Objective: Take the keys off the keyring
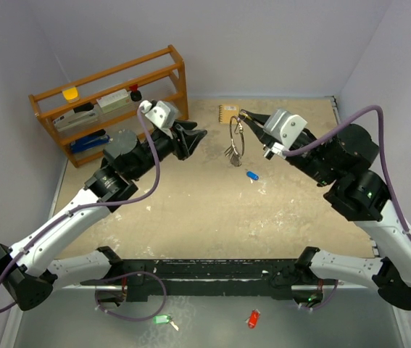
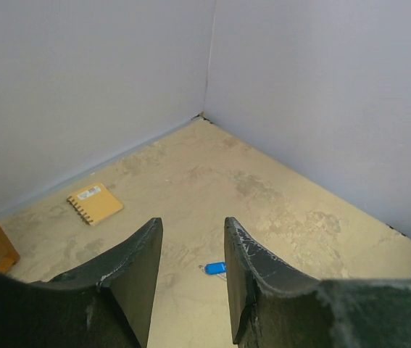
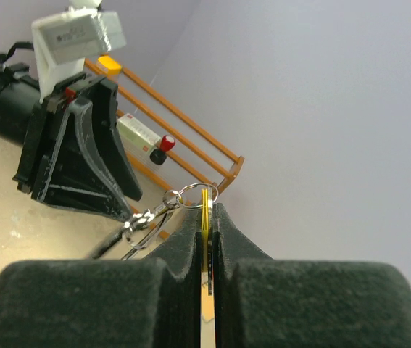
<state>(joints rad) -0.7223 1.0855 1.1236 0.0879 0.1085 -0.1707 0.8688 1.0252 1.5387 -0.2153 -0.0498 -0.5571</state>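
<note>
My right gripper (image 1: 251,122) is shut on a yellow flat tag (image 3: 206,217), pinched edge-on between its pads in the right wrist view. The thin silver keyring (image 1: 238,136) hangs from it above the table, with silver keys (image 1: 232,153) dangling at its lower end; the ring's small loop (image 3: 191,194) and the keys (image 3: 143,221) also show in the right wrist view. A blue-headed key (image 1: 252,175) lies loose on the table, and it shows between my left fingers in the left wrist view (image 2: 216,267). My left gripper (image 1: 193,138) is open and empty, just left of the ring.
A wooden rack (image 1: 111,101) with small items stands at the back left. A small orange notebook (image 1: 228,112) lies near the back wall. A green tag (image 1: 162,319) and a red tag (image 1: 253,317) lie in front of the arm bases. Walls close in on three sides.
</note>
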